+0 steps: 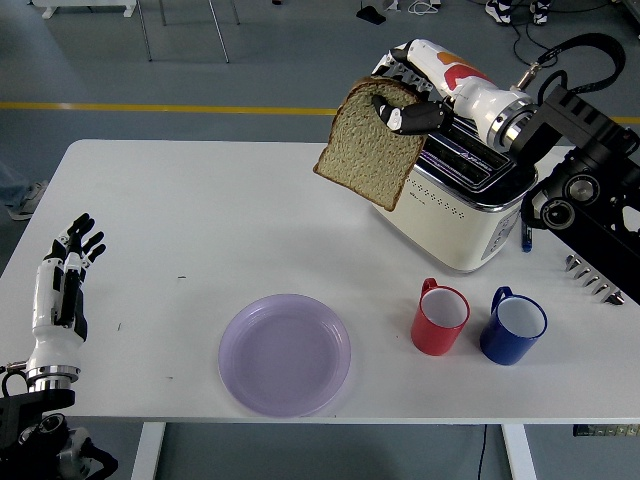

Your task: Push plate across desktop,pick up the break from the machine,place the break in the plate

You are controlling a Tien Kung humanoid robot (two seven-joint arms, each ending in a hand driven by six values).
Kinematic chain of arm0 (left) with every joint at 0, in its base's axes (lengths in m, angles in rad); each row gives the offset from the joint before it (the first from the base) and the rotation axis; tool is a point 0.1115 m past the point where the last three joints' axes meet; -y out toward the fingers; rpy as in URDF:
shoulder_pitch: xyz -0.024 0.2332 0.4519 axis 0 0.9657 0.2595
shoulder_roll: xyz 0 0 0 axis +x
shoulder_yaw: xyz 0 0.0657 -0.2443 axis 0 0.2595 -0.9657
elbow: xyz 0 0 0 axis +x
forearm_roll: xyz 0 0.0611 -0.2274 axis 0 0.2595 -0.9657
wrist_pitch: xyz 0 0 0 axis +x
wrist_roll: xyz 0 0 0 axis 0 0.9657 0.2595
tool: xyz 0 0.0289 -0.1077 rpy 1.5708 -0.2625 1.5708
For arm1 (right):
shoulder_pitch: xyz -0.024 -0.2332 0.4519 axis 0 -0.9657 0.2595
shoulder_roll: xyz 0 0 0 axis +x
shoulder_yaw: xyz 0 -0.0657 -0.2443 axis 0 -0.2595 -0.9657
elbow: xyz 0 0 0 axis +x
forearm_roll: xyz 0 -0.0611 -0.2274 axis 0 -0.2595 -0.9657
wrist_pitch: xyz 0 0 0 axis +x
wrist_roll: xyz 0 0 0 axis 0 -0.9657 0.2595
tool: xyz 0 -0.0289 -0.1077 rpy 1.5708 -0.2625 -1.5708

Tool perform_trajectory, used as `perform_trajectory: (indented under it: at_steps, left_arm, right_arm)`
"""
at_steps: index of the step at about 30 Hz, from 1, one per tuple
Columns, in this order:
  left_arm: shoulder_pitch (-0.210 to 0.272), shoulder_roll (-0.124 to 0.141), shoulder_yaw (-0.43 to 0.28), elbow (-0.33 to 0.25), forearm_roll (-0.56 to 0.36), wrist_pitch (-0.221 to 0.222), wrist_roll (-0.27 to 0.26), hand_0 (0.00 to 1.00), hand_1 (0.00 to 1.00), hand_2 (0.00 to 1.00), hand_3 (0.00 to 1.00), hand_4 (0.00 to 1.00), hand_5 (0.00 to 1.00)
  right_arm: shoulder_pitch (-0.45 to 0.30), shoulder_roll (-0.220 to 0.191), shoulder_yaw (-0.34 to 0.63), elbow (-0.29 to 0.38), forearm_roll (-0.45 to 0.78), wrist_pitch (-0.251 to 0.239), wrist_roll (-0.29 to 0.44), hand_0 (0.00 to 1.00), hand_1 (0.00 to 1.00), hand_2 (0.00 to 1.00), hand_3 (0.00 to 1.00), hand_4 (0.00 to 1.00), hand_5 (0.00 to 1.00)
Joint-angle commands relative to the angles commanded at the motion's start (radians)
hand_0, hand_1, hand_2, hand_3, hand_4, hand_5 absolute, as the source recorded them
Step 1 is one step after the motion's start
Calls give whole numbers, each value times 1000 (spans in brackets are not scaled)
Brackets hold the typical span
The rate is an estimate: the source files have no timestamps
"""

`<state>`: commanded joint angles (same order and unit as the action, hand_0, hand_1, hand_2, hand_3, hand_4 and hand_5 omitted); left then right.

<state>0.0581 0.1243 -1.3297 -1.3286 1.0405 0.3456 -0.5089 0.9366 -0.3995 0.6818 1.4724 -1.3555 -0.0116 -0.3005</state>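
Note:
My right hand [402, 105] is shut on the top edge of a slice of brown bread [372, 155] and holds it in the air, left of the cream toaster [456, 205] and well above the table. The slice hangs tilted. The purple plate [285, 353] lies near the table's front edge, below and left of the bread, with nothing on it. My left hand [62, 275] rests at the table's left edge with its fingers spread and holds nothing.
A red mug [439, 317] and a blue mug [512, 325] stand in front of the toaster, right of the plate. A blue pen [526, 236] and a metal fork-like rack [597, 277] lie at the right edge.

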Motion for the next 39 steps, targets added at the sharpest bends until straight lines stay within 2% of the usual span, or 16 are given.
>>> perform_trajectory:
  at_steps: [2,5,13,17,24,28,30,35,36,39]
  left_arm:
    - [-1,1,1,1,0,0,0,797,827,900,865,497,898]
    - [-3,4,3,2,-5,-2,2,797,827,900,865,497,898]
    - [-17,0,7,4,-9,-9,6,796,827,900,864,497,897]
    - [-15,2,4,4,-23,-14,11,796,827,900,864,497,897]
    - [-16,1,-11,3,-32,-15,15,796,826,900,864,495,894]
    - [-20,3,-12,3,-33,-16,16,796,826,900,864,495,894]
    - [-22,0,-14,4,-33,-16,16,797,826,898,863,497,895]
    - [-31,-3,-9,13,-31,-18,15,797,826,898,863,497,895]
    - [-32,-3,-8,14,-31,-18,15,796,826,898,863,499,897]
    - [-26,-3,-9,14,-30,-17,13,796,826,898,863,499,897]
  right_arm:
    - [-14,-11,-36,18,83,14,2,210,244,345,412,217,2]
    - [-32,-6,-91,22,190,21,4,210,244,345,412,217,2]
    - [-67,45,-216,-25,271,-17,16,207,240,341,409,227,2]
    - [-87,98,-273,-95,324,-47,38,207,240,341,409,227,2]
    - [-97,183,-335,-215,355,-65,53,212,242,340,408,254,2]
    - [-78,219,-369,-273,325,-89,64,212,242,340,408,254,2]
    - [-69,241,-384,-301,329,-103,77,223,271,347,410,292,2]
    - [-54,278,-407,-357,349,-127,105,223,271,347,410,292,2]
    - [-53,282,-409,-364,351,-129,108,238,289,365,421,319,2]
    - [-52,300,-425,-397,353,-125,124,238,289,365,421,319,2]
